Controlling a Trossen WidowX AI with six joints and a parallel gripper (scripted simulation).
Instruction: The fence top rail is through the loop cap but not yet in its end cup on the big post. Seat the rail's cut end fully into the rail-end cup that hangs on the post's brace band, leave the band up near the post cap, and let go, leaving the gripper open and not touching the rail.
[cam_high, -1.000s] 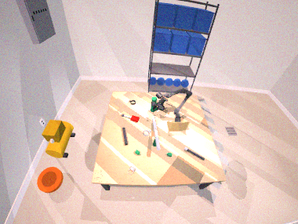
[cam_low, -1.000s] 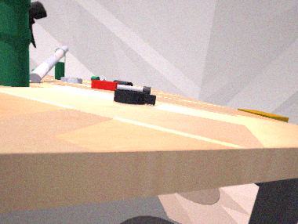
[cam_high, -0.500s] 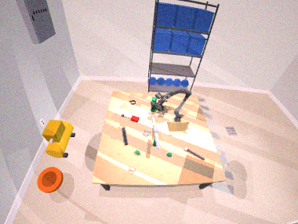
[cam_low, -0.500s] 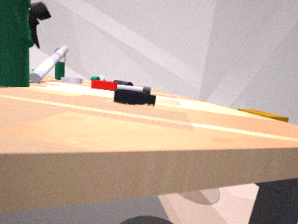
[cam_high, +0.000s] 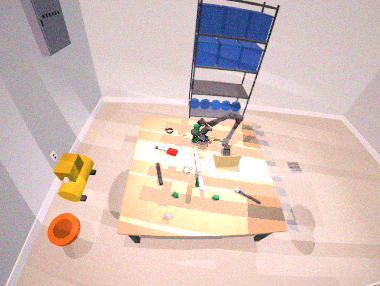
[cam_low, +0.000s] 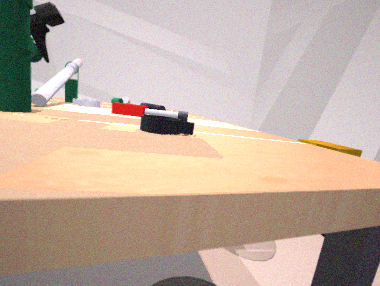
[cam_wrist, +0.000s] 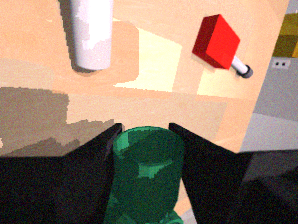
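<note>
The big green post (cam_high: 195, 134) (cam_low: 14, 60) stands upright near the table's back edge. My gripper (cam_wrist: 146, 128) is shut on the green rail-end cup (cam_wrist: 148, 150) (cam_low: 35, 52), beside the post. The cup's open mouth faces toward the wrist camera. The pale rail (cam_high: 199, 172) (cam_low: 56, 86) (cam_wrist: 92, 35) slopes from the thin green post (cam_low: 71, 91) down toward the big post. Its cut end is low, near the table, apart from the cup and lower than it. In the wrist view it lies beyond the cup and to the left. The brace band is mostly hidden.
A red block-headed tool (cam_high: 172, 151) (cam_low: 128, 109) (cam_wrist: 217, 42) lies left of the rail. A black ring-shaped piece (cam_high: 169, 130) (cam_low: 160, 125) lies left of the post. A tan block (cam_high: 227, 161) stands right of the rail, by the arm's base. A dark-handled tool (cam_high: 250, 196) lies front right.
</note>
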